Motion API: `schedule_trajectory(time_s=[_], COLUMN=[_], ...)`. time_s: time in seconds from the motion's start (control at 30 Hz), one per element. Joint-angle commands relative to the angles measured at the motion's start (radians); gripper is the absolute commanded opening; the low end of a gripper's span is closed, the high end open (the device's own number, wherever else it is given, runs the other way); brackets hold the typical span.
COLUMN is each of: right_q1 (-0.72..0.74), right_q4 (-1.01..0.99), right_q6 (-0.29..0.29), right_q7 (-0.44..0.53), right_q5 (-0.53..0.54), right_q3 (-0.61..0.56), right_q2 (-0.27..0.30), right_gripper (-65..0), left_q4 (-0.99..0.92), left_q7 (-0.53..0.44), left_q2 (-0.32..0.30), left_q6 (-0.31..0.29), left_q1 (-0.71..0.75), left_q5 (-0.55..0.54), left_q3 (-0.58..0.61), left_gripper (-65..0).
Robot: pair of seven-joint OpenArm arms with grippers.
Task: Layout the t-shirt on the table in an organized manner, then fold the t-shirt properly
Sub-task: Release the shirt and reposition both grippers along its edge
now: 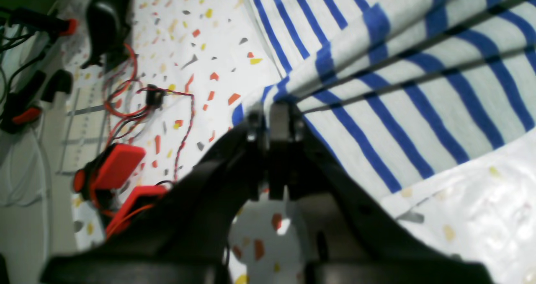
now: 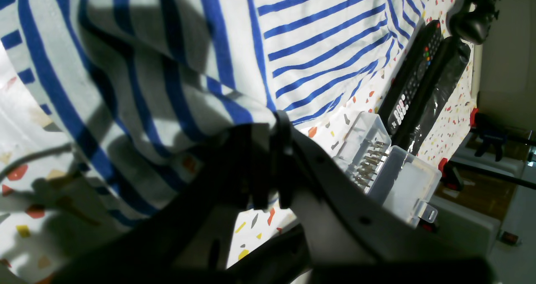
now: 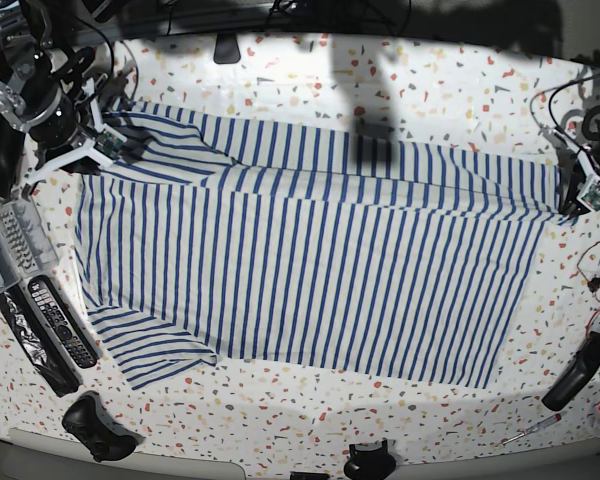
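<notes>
The white, blue-striped t-shirt (image 3: 310, 280) lies spread sideways across the speckled table (image 3: 430, 90), with one sleeve at the front left. Its far edge is raised and pulled into a band between my two grippers. My right gripper (image 3: 115, 145) is at the far left, shut on the shirt's far-left part; the right wrist view shows the cloth (image 2: 146, 66) bunched in the closed gripper (image 2: 276, 127). My left gripper (image 3: 578, 200) is at the far right, shut on the cloth's far-right corner; the left wrist view shows its closed gripper (image 1: 272, 110) pinching the striped edge (image 1: 418, 87) above the table (image 1: 201, 45).
A remote control, a black plastic-wrapped item and a clear plastic box of metal bits (image 3: 5, 245) lie at the left edge, also in the right wrist view (image 2: 412, 78) (image 2: 377, 158). A black game controller (image 3: 100, 428) sits front left. Red wires (image 1: 125, 104) and a black handle (image 3: 578, 372) lie at the right.
</notes>
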Motion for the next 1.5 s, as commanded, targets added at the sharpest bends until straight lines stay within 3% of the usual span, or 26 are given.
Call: schedule_trajectory(time_s=[0.0,0.4,1.0,1.03,1.1,1.2,1.37,1.47], right_q1=[0.005,0.006,0.036,0.036,0.036,0.036,0.036,0.035], right_q4=[0.008,-0.110,-0.127,-0.127,-0.127,-0.127,-0.127,-0.127], right_q6=[-0.017,-0.017,-0.021,-0.023,-0.038,-0.072,-0.080,-0.081], right_q7=[-0.006,0.080,0.069,0.069,0.067,0.067,0.064,0.055], right_q5=[-0.011,-0.012,0.007,0.007,0.008,0.011,0.011,0.016], right_q3=[0.011,0.010,0.010,0.010,0.010,0.010,0.010,0.010], right_q2=[0.017,0.017,0.016,0.016,0.016,0.017,0.016,0.016], right_gripper=[-65.0,-65.0,-65.0,-63.0,-51.6,-43.4,-43.4,-43.4], left_q4=[-0.002,-0.037,-0.037,-0.037,-0.037,-0.037,-0.036,-0.036], left_q7=[-0.011,-0.020,0.000,0.000,0.003,0.003,0.005,0.008], left_q2=[-0.025,-0.025,-0.024,-0.025,-0.025,-0.026,-0.034,-0.039], left_q6=[0.022,0.022,0.022,0.022,0.023,0.023,0.033,0.097], left_q1=[-0.015,-0.044,-0.097,-0.097,-0.097,-0.097,-0.100,-0.100], left_q5=[-0.007,0.000,-0.001,-0.001,-0.001,-0.001,0.000,-0.001], left_q3=[0.000,0.033,0.038,0.037,0.037,0.037,0.037,0.037], left_gripper=[-65.0,-65.0,-65.0,-65.0,-64.8,-44.6,-43.2,-43.2])
